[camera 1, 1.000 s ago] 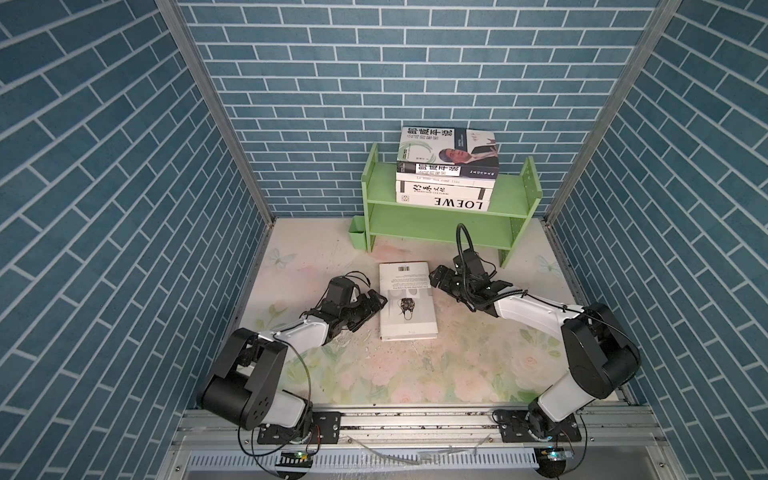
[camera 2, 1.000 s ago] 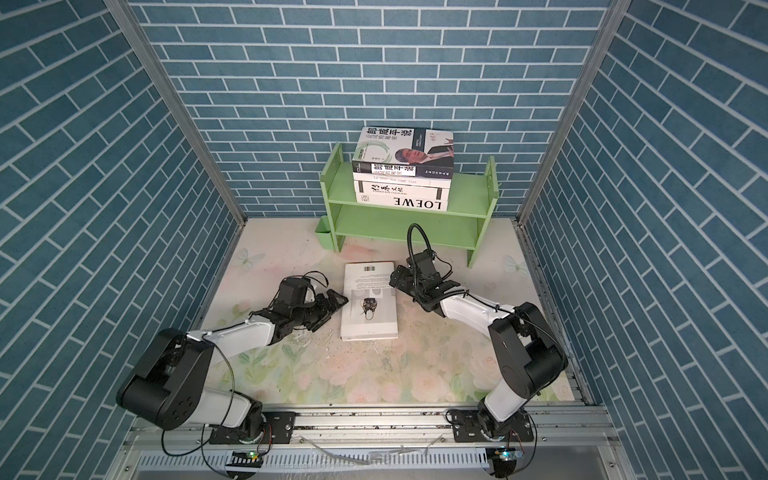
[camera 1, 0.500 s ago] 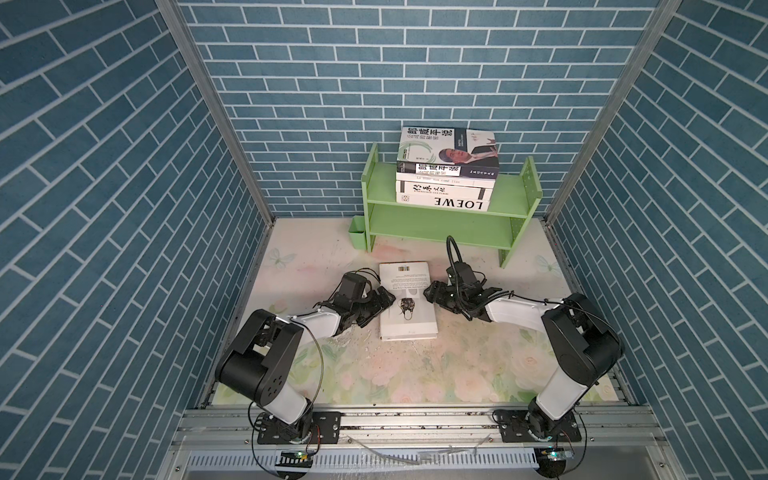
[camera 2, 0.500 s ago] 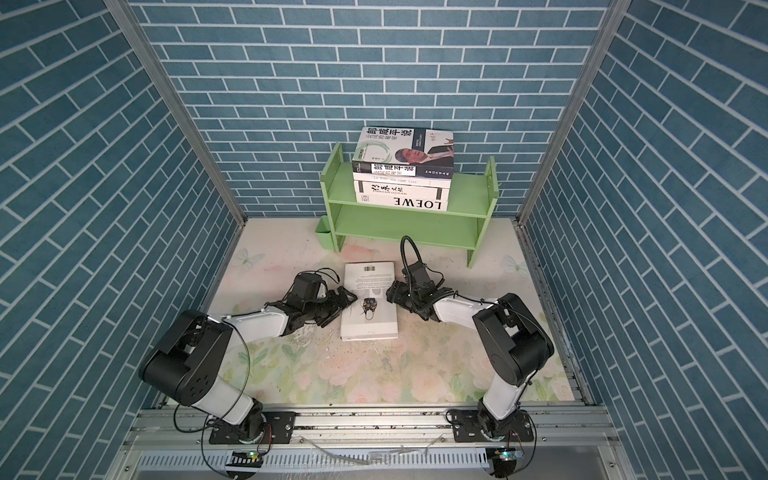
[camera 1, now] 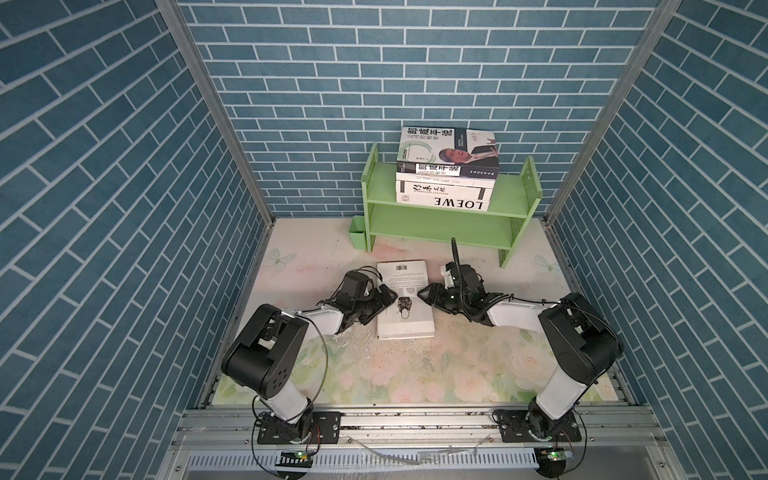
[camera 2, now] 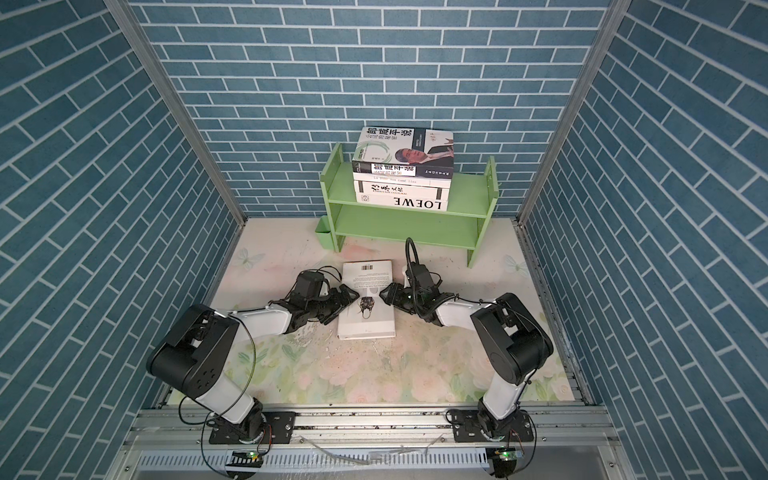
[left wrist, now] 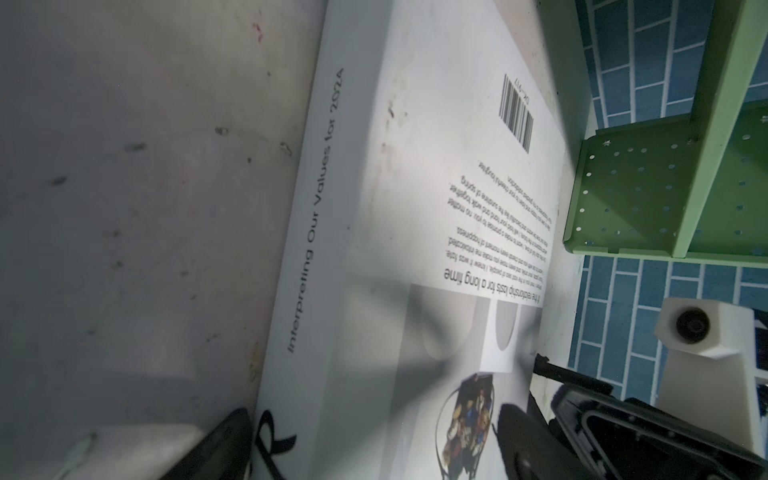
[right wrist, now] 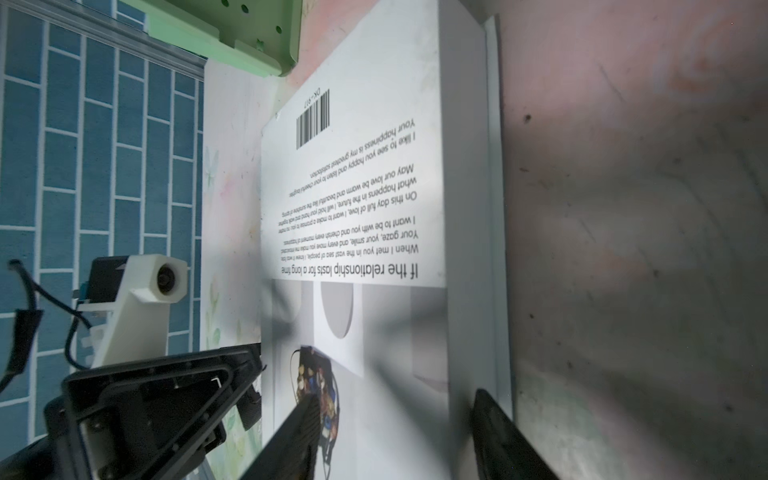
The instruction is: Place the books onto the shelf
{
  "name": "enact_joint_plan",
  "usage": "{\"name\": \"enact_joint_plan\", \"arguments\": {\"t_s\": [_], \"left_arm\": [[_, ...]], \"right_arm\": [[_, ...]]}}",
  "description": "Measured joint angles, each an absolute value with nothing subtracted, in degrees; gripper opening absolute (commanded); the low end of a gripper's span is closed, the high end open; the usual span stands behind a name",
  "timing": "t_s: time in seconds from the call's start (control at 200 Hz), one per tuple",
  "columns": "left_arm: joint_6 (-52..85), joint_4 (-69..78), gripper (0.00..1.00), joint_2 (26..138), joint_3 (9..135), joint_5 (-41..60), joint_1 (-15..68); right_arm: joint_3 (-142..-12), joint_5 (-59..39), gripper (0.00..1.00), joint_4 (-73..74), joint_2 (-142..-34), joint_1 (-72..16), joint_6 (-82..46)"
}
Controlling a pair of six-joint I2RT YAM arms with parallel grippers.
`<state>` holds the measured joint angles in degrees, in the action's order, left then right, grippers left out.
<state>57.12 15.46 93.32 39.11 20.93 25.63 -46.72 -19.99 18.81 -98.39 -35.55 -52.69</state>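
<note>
On the upper tier of the shelf (camera 1: 512, 192), books (camera 1: 446, 176) lie stacked flat.

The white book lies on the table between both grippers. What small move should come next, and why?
Probably close the left gripper on the white book, at its spine edge: the jaws straddle that edge, wide apart, while the right gripper flanks the opposite edge.

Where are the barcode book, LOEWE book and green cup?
barcode book (camera 1: 405, 322), in a top view, back cover
LOEWE book (camera 1: 459, 203), in a top view, spine
green cup (camera 1: 356, 240), in a top view, front wall
</note>
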Motion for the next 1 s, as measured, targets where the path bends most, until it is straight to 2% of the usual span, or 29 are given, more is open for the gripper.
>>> {"name": "enact_joint_plan", "arguments": {"t_s": [0.405,0.63,1.0], "left_arm": [[57.23,17.72,0.93,95.33,40.4,19.64,25.02],[57.23,17.89,0.93,95.57,40.58,19.49,25.02],[57.23,18.0,0.93,95.59,40.58,19.51,25.02]], "right_arm": [[-45.91,-19.97,0.21,21.41,-97.38,-34.94,-53.65],[-46.02,-19.14,0.1,19.27,-95.22,-35.29,-53.67],[-47.9,-18.2,0.0,14.79,-93.62,-35.99,-53.49]]}}
